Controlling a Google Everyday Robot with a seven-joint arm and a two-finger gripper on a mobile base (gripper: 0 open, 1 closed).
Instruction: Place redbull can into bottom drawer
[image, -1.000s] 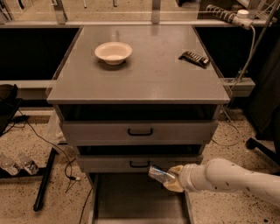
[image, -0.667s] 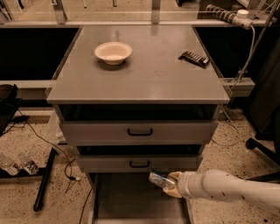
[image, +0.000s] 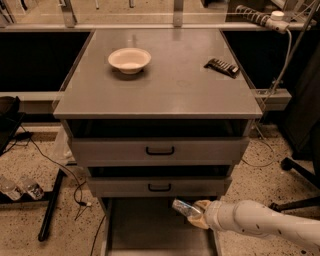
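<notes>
The redbull can (image: 183, 208) is a slim silver can held tilted in my gripper (image: 196, 215), just over the right side of the open bottom drawer (image: 150, 225). The gripper is at the end of my white arm, which reaches in from the lower right. The drawer is pulled out below the two upper drawers, and its flat grey floor shows. The can hangs above the floor near the drawer's right wall, its free end pointing up and left.
A white bowl (image: 129, 60) and a dark ribbed bar (image: 222, 67) lie on the cabinet top. The two upper drawers with black handles (image: 160, 150) are closed. Cables and a black pole lie on the floor at left; a chair base stands at right.
My arm has drawn down, carrying the can lower over the drawer's right side.
</notes>
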